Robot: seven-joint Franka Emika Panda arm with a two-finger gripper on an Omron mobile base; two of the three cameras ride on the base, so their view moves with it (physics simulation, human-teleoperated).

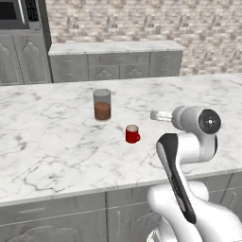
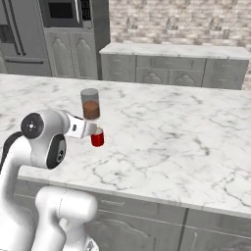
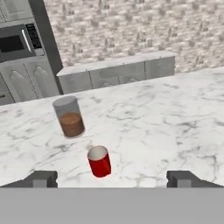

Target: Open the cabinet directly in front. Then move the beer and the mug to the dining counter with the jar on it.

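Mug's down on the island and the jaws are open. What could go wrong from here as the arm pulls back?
1. The mug stands beyond the open gripper's fingertips; a sideways swing might tip it.
2. The jar stands close behind the mug on the dining counter; a knocked mug may strike it.

The dining counter (image 1: 56, 151) is a wide white marble top w/ grey veins, running across the whole picture; grey panelled fronts below its near edge. On it stands the jar (image 1: 102, 105), upright, clear glass w/ brown contents in the lower half. The mug (image 1: 132, 134), small and red, stands upright near the jar, to its right and nearer to the camera, not touching it. The white arm (image 1: 189, 156) rises from the lower right; its far end points left, towards the mug. At the far side is a smaller marble worktop (image 1: 113, 47) over grey cabinets, brick wall (image 1: 142, 19) behind, microwave (image 1: 19, 14) at top left.
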